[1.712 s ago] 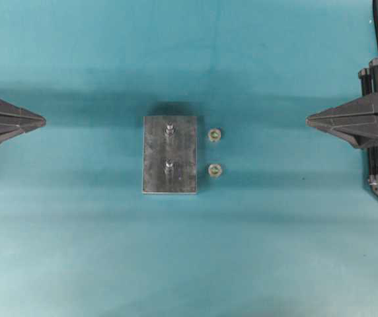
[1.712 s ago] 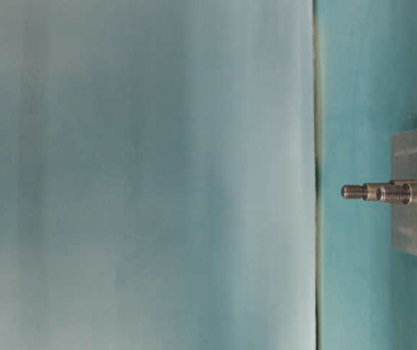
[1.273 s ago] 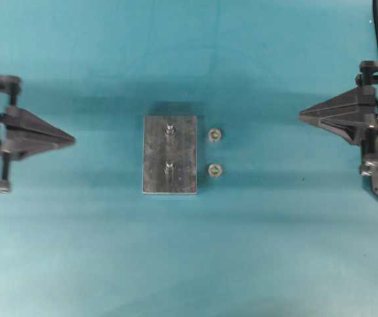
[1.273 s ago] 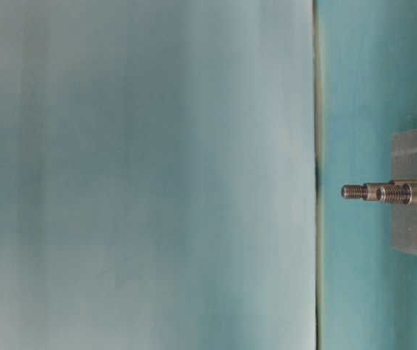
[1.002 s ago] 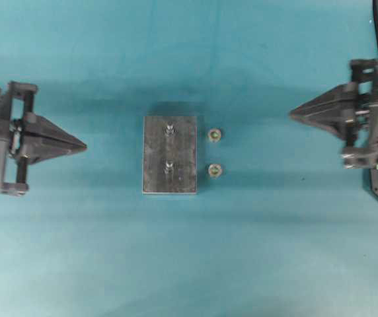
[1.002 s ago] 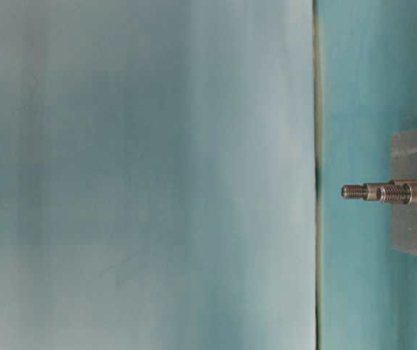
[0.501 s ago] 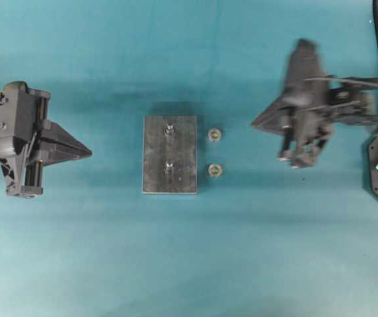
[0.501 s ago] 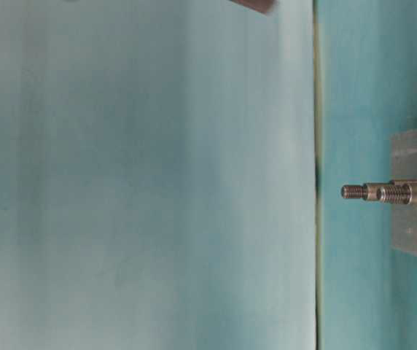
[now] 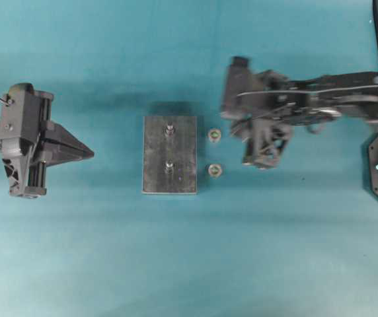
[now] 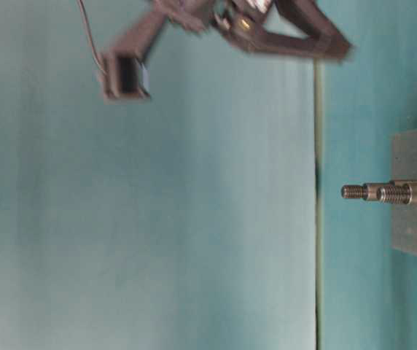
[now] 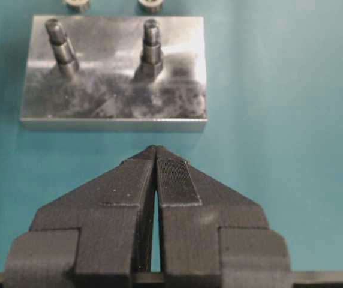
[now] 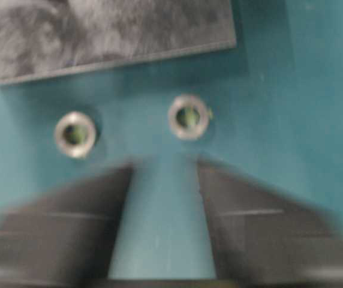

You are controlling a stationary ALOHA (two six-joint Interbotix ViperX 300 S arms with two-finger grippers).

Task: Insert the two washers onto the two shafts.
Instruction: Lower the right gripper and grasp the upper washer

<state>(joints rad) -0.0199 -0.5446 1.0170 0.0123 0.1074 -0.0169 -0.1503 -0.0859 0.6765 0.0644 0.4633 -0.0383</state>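
Apparently, washer (image 12: 188, 117) just beyond open end effector (image 12: 162, 174)

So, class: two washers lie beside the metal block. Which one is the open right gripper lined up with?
The washer directly ahead of the right gripper, facing the gap between its fingers; the other washer sits off to the side.

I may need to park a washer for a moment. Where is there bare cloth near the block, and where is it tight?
Bare teal cloth runs wide below the grey metal block, and between it and the shut left hand. It is tight on the block's right: two small metal washers lie there, with the open right hand just beyond.
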